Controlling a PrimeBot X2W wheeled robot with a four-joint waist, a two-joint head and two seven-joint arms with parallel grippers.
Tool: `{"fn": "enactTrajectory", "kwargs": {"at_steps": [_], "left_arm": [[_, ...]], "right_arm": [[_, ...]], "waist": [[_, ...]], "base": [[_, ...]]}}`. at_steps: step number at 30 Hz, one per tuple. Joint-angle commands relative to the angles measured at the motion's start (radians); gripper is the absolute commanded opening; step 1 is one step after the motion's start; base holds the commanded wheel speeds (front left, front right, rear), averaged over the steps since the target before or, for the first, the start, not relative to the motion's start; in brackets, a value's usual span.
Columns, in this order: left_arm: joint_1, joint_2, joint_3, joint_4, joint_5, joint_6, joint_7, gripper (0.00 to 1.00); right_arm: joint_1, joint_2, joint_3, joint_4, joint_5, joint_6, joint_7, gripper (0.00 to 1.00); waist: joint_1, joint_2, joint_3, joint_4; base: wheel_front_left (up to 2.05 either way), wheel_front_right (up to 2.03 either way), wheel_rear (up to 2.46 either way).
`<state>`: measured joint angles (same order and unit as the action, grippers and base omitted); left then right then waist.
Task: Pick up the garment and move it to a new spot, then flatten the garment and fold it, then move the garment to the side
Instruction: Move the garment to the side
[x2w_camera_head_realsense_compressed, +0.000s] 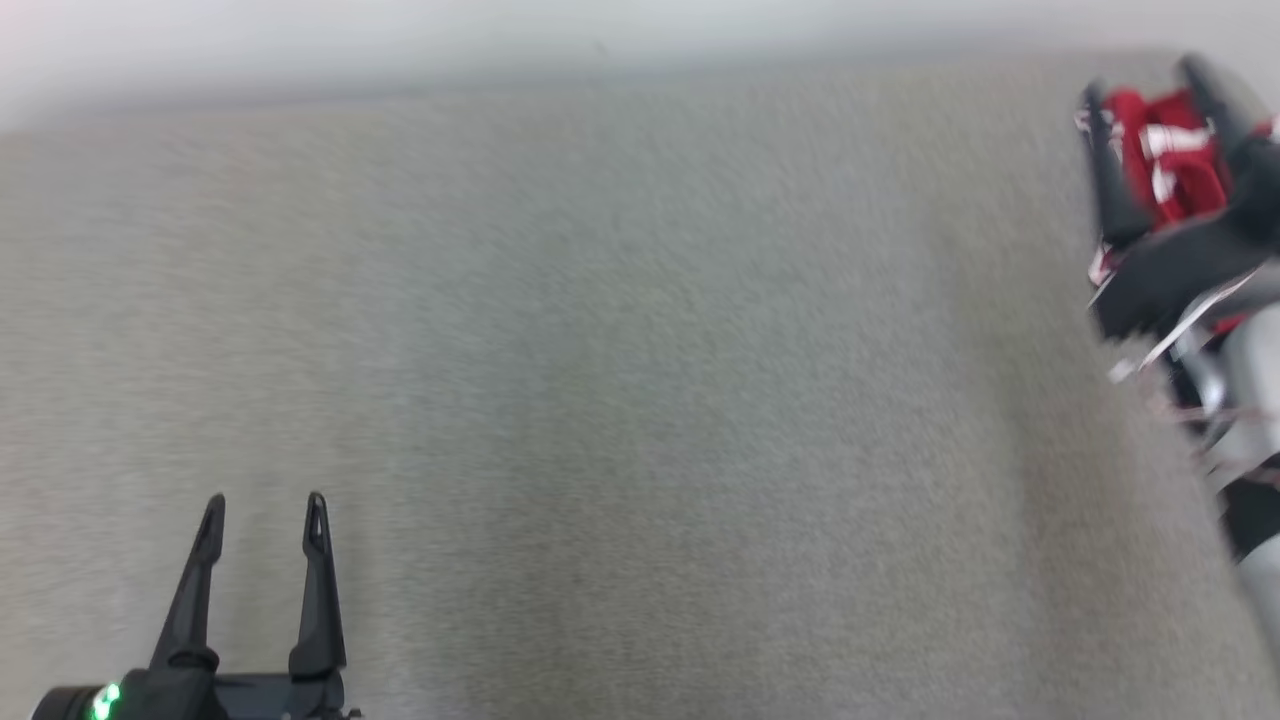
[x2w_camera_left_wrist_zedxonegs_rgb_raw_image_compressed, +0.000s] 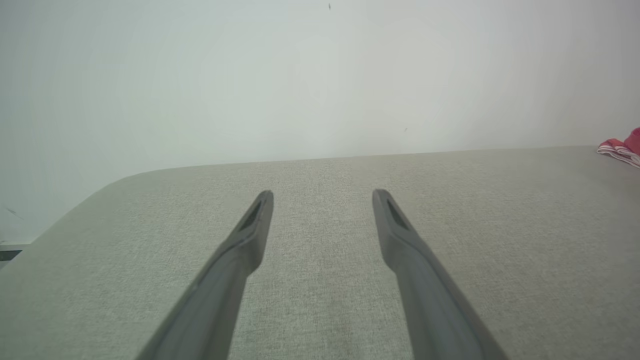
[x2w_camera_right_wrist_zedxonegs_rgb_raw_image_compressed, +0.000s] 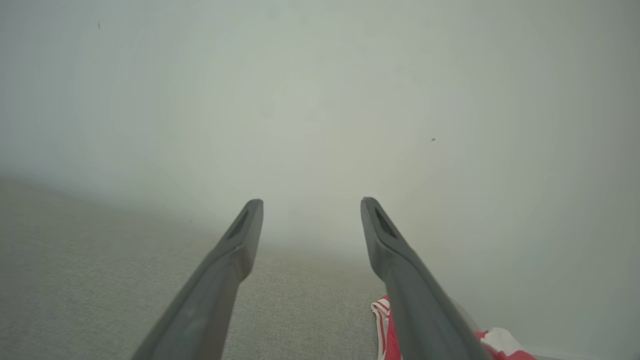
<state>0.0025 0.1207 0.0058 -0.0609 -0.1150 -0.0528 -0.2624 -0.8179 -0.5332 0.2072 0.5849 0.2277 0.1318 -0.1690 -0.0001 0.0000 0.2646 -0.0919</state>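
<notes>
Garment (x2w_camera_head_realsense_compressed: 1165, 160): red with white stripes, bunched at the far right edge of the grey fabric surface (x2w_camera_head_realsense_compressed: 640, 400). Right gripper (x2w_camera_head_realsense_compressed: 1140, 82) is over it, fingers spread wide. The head view is blurred there, so contact with the cloth cannot be told. In the right wrist view nothing sits between the tips. Left gripper (x2w_camera_head_realsense_compressed: 266, 500): near left, fingers released, empty, well apart from the garment.
</notes>
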Motion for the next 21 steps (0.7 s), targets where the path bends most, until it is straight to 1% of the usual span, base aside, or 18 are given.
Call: {"fn": "enactTrajectory", "kwargs": {"at_steps": [1,8,17,21], "left_arm": [[0.019,-0.004,0.003,0.004,-0.004,-0.001,-0.003,1.00],[0.045,-0.013,0.014,0.030,-0.006,-0.007,-0.003,1.00],[0.074,-0.027,0.024,0.058,-0.011,-0.011,-0.003,1.00],[0.083,-0.032,0.030,0.077,-0.011,-0.013,-0.003,1.00]], "right_arm": [[0.037,0.020,-0.003,-0.012,0.002,-0.003,-0.006,1.00],[0.194,0.111,-0.057,-0.077,0.001,-0.003,-0.018,1.00],[0.413,0.195,-0.125,-0.211,-0.016,-0.003,-0.012,1.00],[0.535,0.249,-0.166,-0.283,-0.019,-0.003,-0.017,1.00]], "waist": [[0.0001,0.0000,-0.115,0.104],[0.0001,0.0000,-0.174,0.111],[0.0001,0.0000,-0.217,0.084],[0.0001,0.0000,-0.242,0.072]], "base": [[0.00,0.00,0.00],[0.00,0.00,0.00],[0.00,0.00,0.00],[0.00,0.00,0.00]]}}
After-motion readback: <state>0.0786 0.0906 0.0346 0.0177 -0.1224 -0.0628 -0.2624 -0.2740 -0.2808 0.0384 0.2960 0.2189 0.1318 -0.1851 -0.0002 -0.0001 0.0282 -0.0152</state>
